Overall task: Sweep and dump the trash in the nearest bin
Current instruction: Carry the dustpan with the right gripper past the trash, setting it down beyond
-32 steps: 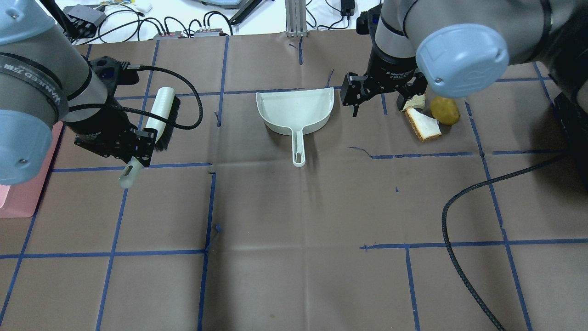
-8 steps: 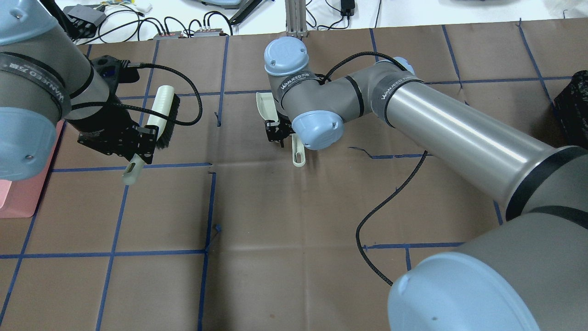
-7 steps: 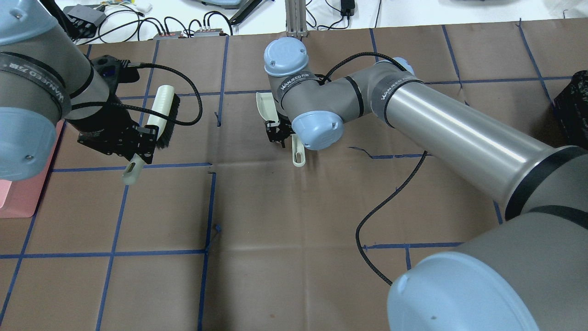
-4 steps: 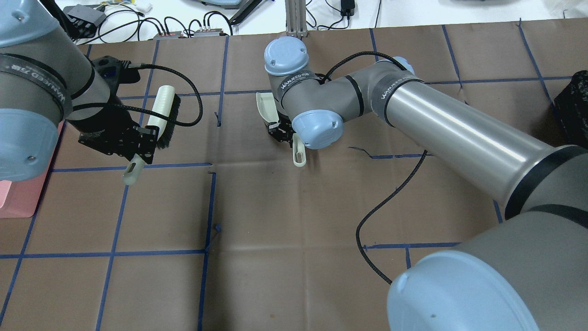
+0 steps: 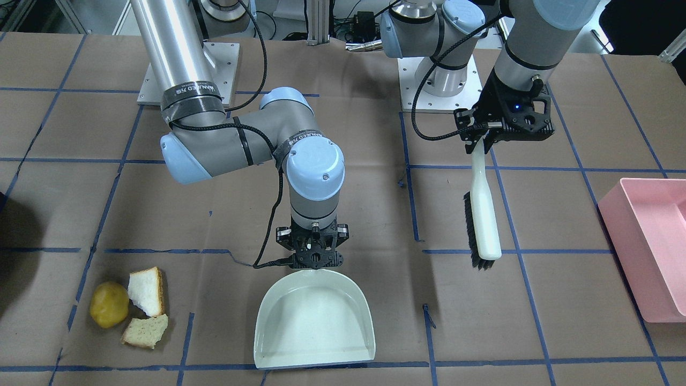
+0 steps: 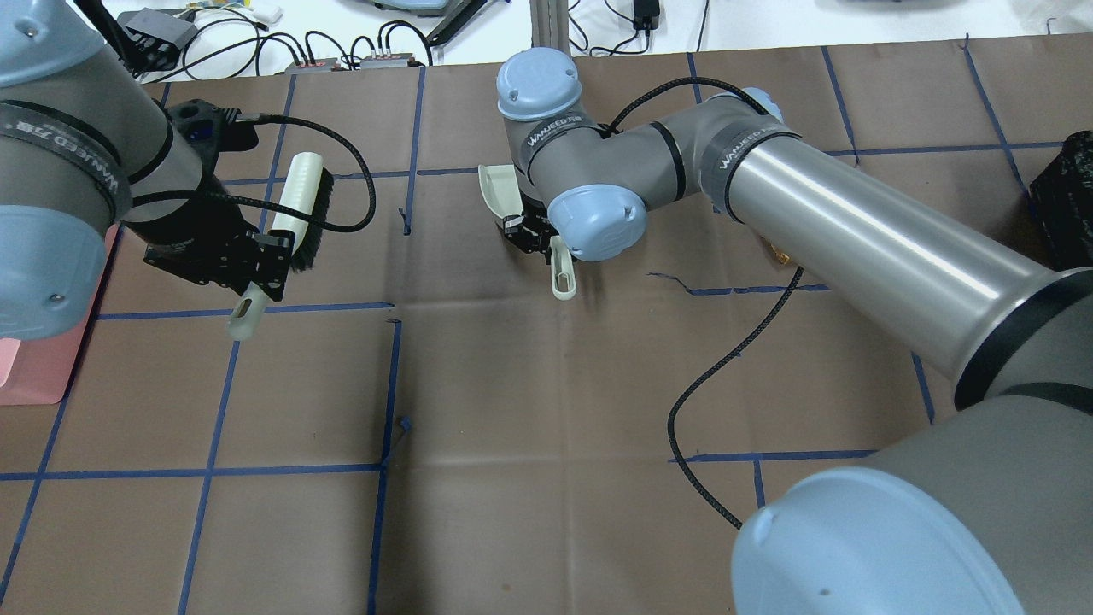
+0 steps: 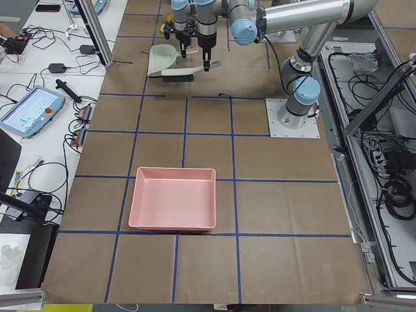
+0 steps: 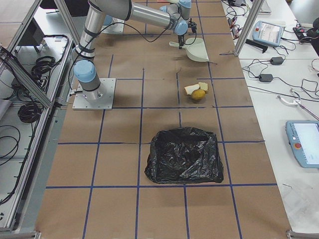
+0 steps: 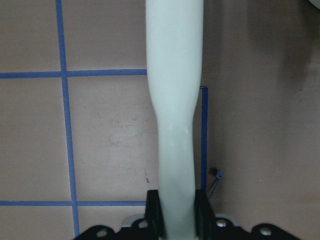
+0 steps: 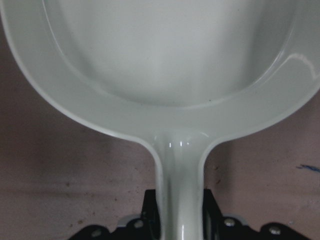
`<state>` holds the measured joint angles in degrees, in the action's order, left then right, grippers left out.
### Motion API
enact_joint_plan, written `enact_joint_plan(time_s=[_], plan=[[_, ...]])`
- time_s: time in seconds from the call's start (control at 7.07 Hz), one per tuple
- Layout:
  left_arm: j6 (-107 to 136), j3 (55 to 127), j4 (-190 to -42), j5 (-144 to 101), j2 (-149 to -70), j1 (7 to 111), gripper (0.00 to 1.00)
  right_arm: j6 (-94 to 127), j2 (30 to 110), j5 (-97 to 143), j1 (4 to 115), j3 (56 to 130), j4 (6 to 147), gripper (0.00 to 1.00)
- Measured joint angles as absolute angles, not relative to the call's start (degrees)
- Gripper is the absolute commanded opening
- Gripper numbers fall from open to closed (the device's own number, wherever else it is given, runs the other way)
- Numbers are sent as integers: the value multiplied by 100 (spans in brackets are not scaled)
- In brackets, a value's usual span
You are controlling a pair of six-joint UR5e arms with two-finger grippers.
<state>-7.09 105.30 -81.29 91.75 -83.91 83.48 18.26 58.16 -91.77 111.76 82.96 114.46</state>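
Three scraps lie bunched nearest the front-facing camera: a yellow lemon-like lump (image 5: 109, 305), a white bread slice piece (image 5: 146, 291) and a tan bread chunk (image 5: 144, 331), at about 9 o'clock from the white dustpan (image 5: 313, 321). The pan's mouth faces 6 o'clock. At its 12 o'clock the right arm folds at the elbow and its wrist points straight down. The right gripper (image 5: 314, 258) has its claw pinched tight on the dustpan handle, which the wrist camera shows between the two fingers (image 10: 149, 210). At 2 o'clock from the pan the left arm comes down steeply. The left gripper (image 5: 485, 140) is clamped on the handle of the brush (image 5: 484, 214), whose head points toward 6 o'clock. A pink bin (image 5: 651, 246) sits at 3 o'clock from the brush. The table (image 5: 214, 332) is covered in brown paper gridded with blue tape. A black-lined bin (image 8: 184, 155) stands at 6 o'clock from the scraps in the right view. White benches with cables flank the table.
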Motion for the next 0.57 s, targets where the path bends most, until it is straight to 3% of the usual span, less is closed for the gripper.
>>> enact_joint_plan(time_s=[0.57], plan=[[-695,10562,-8179,9176,-8385,8393,0,918,6208,-9155,10731,7813,10304,1]])
